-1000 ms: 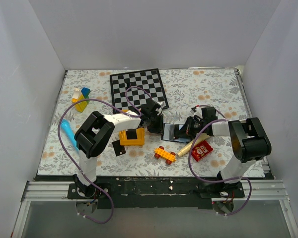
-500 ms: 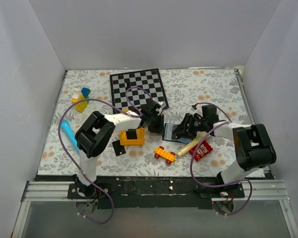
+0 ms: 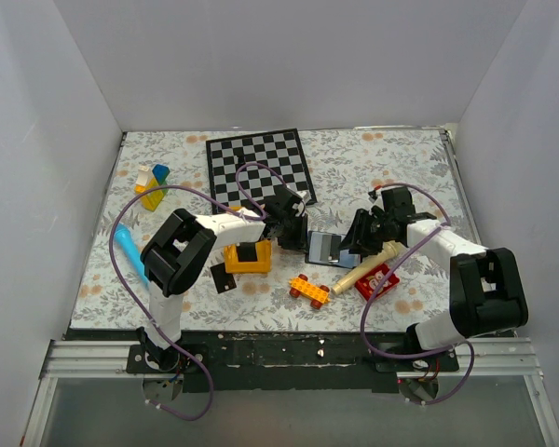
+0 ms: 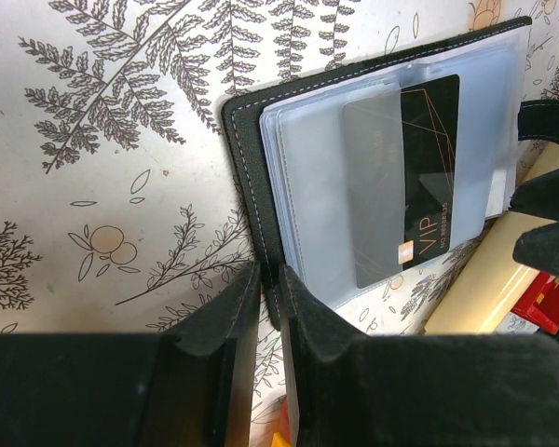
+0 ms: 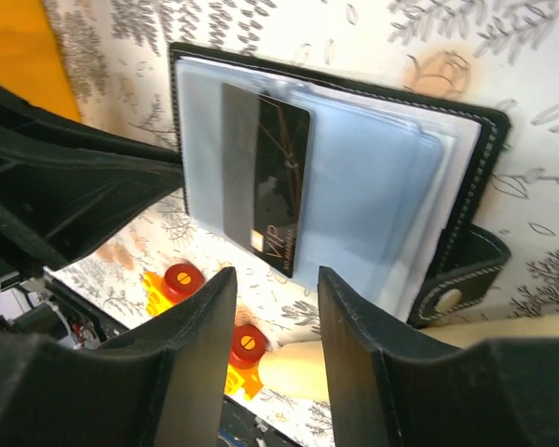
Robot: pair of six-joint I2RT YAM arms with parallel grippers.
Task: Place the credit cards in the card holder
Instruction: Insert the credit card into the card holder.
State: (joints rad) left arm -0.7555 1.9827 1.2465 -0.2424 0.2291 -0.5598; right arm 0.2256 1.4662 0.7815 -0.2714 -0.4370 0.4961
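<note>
Black card holder [image 4: 250, 177] lies open mid-table, sleeves up, VIP card [image 4: 429, 168] sleeved | your left gripper [image 4: 266, 303] pinches its cover edge, jaws nearly closed | your right gripper [image 5: 275, 279] hangs over the sleeves, partly open, empty | loose credit card [image 3: 223, 277] lies beyond the yellow block [image 3: 235, 262], on the left arm's side, so expect a cross-reach.

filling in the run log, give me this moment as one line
left tool: pinching wallet edge | right tool: open above wallet | card: inside wallet | wallet: lying open
</note>
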